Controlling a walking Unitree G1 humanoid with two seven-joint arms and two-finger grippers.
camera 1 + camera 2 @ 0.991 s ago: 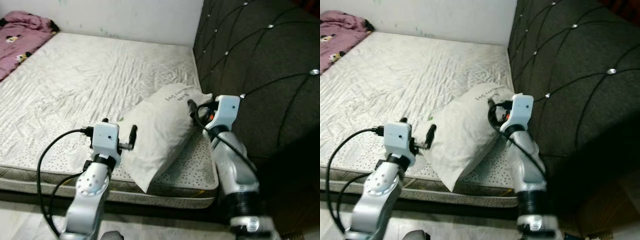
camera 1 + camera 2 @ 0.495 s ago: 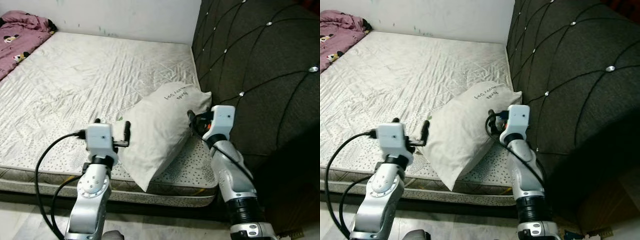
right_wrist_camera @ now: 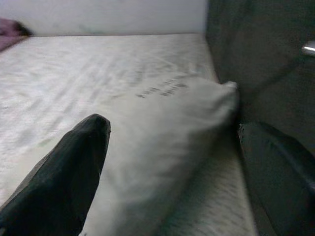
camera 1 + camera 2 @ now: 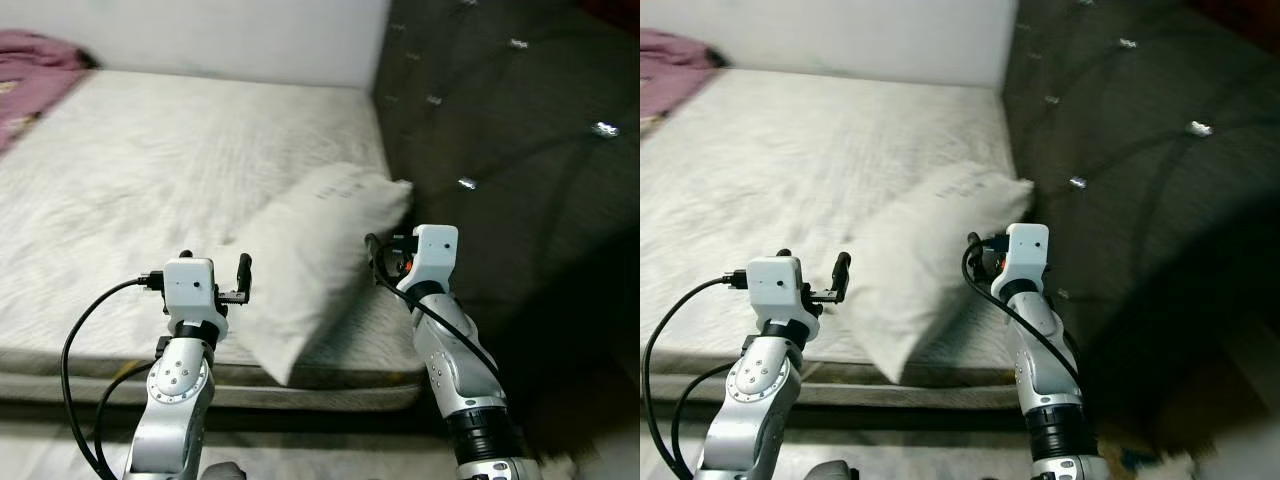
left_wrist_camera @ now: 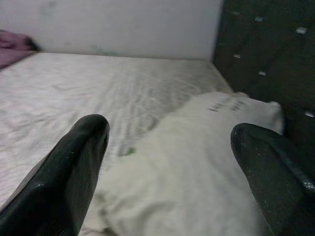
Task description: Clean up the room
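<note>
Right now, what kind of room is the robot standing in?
Most likely a bedroom: a bare quilted mattress, a white pillow lying on it, and a dark tufted headboard beside it.

Head cameras look down, somewhat blurred; both wrist cameras look closely across the shared pillow (image 4: 310,255).
</note>
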